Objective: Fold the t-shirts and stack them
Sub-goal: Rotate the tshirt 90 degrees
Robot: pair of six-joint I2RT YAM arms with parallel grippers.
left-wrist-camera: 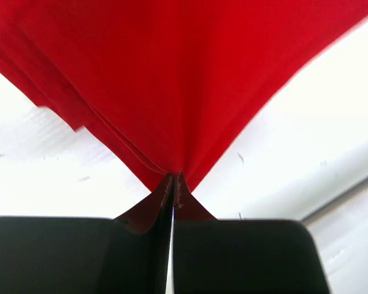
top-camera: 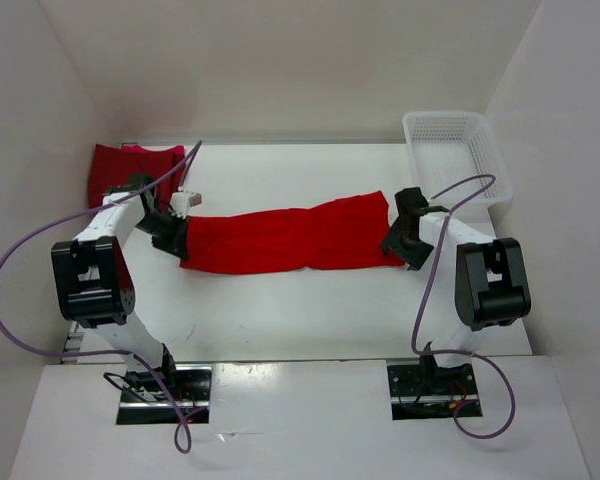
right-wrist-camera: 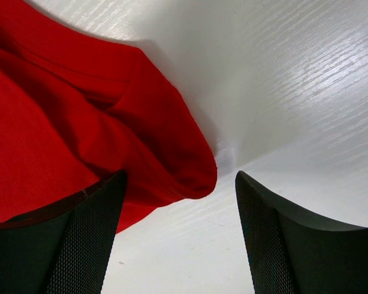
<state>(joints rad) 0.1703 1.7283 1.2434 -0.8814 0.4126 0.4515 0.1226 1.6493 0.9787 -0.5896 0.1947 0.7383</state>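
Pinching one end of the bright red cloth t-shirt (left-wrist-camera: pixel 190 73), the left gripper (left-wrist-camera: pixel 172 184) is fully closed. In its wrist view the two black fingers (left-wrist-camera: pixel 80 257) meet with only a thin seam between them. Several layers of fabric fan out from that pinch over the white table (left-wrist-camera: pixel 306 153).

From above, this shirt lies as a long, narrow folded band across the middle of the table, running left to right between the two arms. The left gripper sits at its left end. The right gripper (top-camera: pixel 405 240) is at its right end, which is wider and reaches a little farther back.

In the right wrist view the jaws stand wide apart and clamp nothing. The rounded, rolled end of the shirt lies between them, close to the finger on the right of that view. That finger is over bare table. I cannot tell whether either finger touches the cloth.

A darker red t-shirt (top-camera: pixel 130 168) lies in the far left corner, behind the left arm and apart from the bright one. A white plastic mesh basket (top-camera: pixel 450 150) stands in the far right corner by the wall. Purple cables (top-camera: pixel 20 250) loop from each arm.
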